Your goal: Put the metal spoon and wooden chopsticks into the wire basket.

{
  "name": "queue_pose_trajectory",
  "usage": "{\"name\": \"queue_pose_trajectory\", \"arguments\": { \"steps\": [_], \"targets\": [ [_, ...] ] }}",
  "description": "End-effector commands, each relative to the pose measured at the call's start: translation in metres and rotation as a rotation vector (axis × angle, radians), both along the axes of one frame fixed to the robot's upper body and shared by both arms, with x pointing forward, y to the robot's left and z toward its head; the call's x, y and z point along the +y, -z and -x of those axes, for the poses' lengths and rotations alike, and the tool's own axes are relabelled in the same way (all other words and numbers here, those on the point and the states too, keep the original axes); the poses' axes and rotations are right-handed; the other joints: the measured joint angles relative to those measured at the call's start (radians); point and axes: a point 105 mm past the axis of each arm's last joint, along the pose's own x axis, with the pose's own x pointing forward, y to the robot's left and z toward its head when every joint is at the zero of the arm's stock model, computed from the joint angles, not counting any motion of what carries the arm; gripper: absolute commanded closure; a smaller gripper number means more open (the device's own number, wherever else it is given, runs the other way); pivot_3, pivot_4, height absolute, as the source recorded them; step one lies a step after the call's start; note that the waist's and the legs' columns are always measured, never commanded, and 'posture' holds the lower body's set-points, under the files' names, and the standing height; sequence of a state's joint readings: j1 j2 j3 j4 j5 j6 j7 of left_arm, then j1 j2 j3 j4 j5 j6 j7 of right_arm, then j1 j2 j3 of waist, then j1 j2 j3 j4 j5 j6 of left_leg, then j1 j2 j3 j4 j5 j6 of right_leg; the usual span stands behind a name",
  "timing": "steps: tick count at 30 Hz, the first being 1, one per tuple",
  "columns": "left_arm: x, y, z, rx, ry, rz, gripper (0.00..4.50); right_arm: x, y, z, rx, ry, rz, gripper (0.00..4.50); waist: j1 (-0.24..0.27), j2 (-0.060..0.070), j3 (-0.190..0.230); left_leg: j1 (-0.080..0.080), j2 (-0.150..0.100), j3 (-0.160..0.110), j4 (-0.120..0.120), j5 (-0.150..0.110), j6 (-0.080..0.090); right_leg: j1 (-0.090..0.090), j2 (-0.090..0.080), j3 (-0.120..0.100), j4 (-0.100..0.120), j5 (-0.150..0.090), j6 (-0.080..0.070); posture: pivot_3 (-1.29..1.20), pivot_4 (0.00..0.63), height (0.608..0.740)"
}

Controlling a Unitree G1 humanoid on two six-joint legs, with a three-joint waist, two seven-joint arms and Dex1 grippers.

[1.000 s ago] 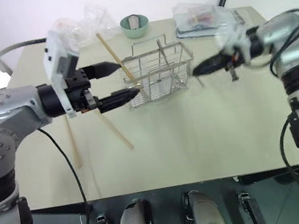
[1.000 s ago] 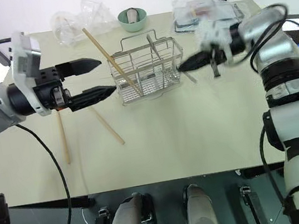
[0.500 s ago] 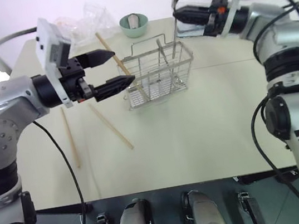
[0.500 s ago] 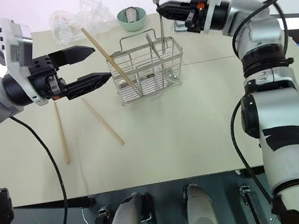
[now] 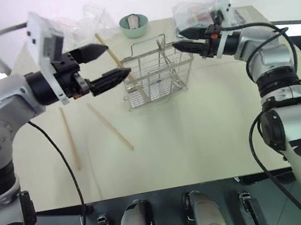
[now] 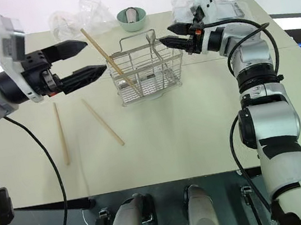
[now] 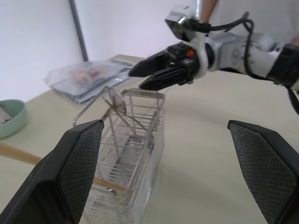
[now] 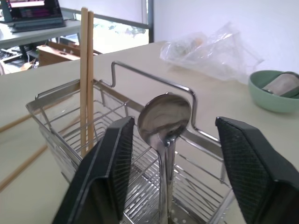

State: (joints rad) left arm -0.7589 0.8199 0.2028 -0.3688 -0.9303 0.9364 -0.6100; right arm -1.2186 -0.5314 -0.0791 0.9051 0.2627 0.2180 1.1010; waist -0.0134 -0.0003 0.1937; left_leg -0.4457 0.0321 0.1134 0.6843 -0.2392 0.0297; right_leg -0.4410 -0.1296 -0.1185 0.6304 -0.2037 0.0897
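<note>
One shiny metal spoon (image 8: 164,122) stands in the wire basket (image 6: 145,71), bowl up, handle down.

We see it just ahead of our right gripper (image 6: 166,36), whose fingers are spread and hold nothing. Wooden chopsticks (image 6: 107,55) lean in the basket beside our wide-spread left gripper (image 6: 95,56); two more lie below it on the table (image 6: 188,135).

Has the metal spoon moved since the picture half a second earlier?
Yes. The metal spoon has dropped from above the wire basket into it, standing handle-down, released by the right tool.
</note>
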Motion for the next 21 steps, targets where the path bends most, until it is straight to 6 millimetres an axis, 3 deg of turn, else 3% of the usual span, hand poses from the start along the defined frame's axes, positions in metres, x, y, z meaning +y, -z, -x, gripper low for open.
{"name": "queue_pose_trajectory", "arguments": {
  "steps": [1, 5, 7, 9, 11, 14, 18, 21],
  "targets": [
    [0.021, -0.023, -0.005, -0.057, -0.154, 0.084, 0.00, -0.017, -0.056, 0.012, -0.113, 0.012, -0.104, 1.69, 0.001, 0.000, 0.000, 0.000, 0.000, 0.000, 0.000, 0.000, 0.000, 0.000, 0.000, 0.000, 0.000, 0.000, 0.000, 0.00, 0.150, 0.707],
    [0.073, -0.034, -0.034, 0.038, -0.547, 0.275, 0.00, -0.029, -0.087, 0.047, -0.128, -0.133, -0.146, 1.69, 0.005, -0.001, 0.000, -0.001, 0.000, -0.001, 0.000, 0.000, 0.000, 0.000, 0.000, 0.000, 0.000, 0.000, 0.000, 0.00, 0.150, 0.707],
    [0.109, -0.003, -0.048, 0.258, -0.817, 0.247, 0.00, -0.026, -0.092, 0.075, -0.111, -0.260, -0.107, 1.69, 0.002, -0.001, 0.000, 0.000, 0.000, -0.002, 0.000, 0.000, 0.000, 0.001, 0.000, 0.000, 0.000, 0.000, 0.000, 0.00, 0.150, 0.707],
    [0.131, 0.023, -0.049, 0.422, -0.978, 0.200, 0.00, -0.021, -0.088, 0.101, -0.079, -0.372, -0.055, 1.69, -0.001, 0.000, 0.000, 0.001, 0.000, -0.002, -0.001, 0.000, 0.001, 0.001, 0.000, 0.000, 0.000, 0.000, 0.000, 0.00, 0.150, 0.707],
    [0.139, 0.029, -0.051, 0.486, -1.023, 0.236, 0.00, -0.018, -0.083, 0.116, -0.056, -0.425, -0.026, 1.69, -0.002, -0.002, 0.000, 0.002, 0.000, -0.002, -0.002, 0.000, 0.001, 0.002, 0.001, 0.000, 0.000, -0.001, 0.001, 0.00, 0.150, 0.707],
    [0.154, 0.051, -0.060, 0.603, -1.134, 0.206, 0.00, -0.013, -0.053, 0.136, 0.023, -0.501, 0.073, 1.69, 0.002, -0.006, 0.000, 0.002, 0.000, -0.002, -0.001, 0.000, 0.000, 0.002, 0.001, -0.001, 0.001, -0.001, 0.001, 0.00, 0.150, 0.707],
    [0.155, 0.071, -0.068, 0.704, -1.174, 0.169, 0.00, -0.011, -0.040, 0.141, 0.055, -0.503, 0.095, 1.69, 0.008, -0.006, 0.000, 0.001, -0.001, -0.002, -0.001, 0.000, -0.001, 0.001, -0.001, 0.000, 0.001, 0.000, 0.001, 0.00, 0.150, 0.707],
    [0.157, 0.102, -0.076, 0.798, -1.208, 0.123, 0.00, -0.011, -0.034, 0.140, 0.061, -0.478, 0.084, 1.69, 0.010, -0.006, 0.000, 0.001, -0.001, -0.001, -0.001, 0.000, -0.001, 0.000, -0.001, 0.000, 0.001, 0.000, 0.001, 0.00, 0.150, 0.707]
  ]
}}
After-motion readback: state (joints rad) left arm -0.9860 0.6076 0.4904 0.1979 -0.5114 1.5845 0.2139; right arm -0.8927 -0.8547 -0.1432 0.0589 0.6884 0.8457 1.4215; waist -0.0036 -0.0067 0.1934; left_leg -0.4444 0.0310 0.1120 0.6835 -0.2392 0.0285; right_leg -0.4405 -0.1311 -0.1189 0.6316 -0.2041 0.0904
